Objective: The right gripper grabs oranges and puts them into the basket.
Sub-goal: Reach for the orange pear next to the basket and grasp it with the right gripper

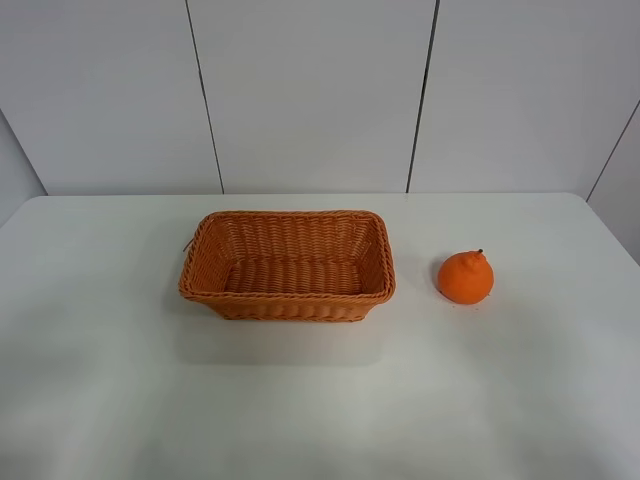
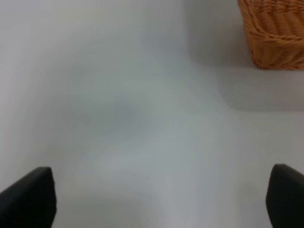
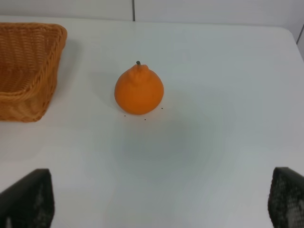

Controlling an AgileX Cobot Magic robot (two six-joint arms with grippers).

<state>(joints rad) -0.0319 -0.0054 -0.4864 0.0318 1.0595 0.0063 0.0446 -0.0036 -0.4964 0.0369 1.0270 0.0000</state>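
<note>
Right claw [image 3: 154,199] spread wide, empty, poised above the counter [image 1: 300,400], facing one orange [image 3: 139,90] upright near one wicker basket [image 1: 290,305], not touching. Left claw [image 2: 156,197] likewise spread, empty.

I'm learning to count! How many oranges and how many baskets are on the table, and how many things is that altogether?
orange: 1
basket: 1
Total: 2
</note>
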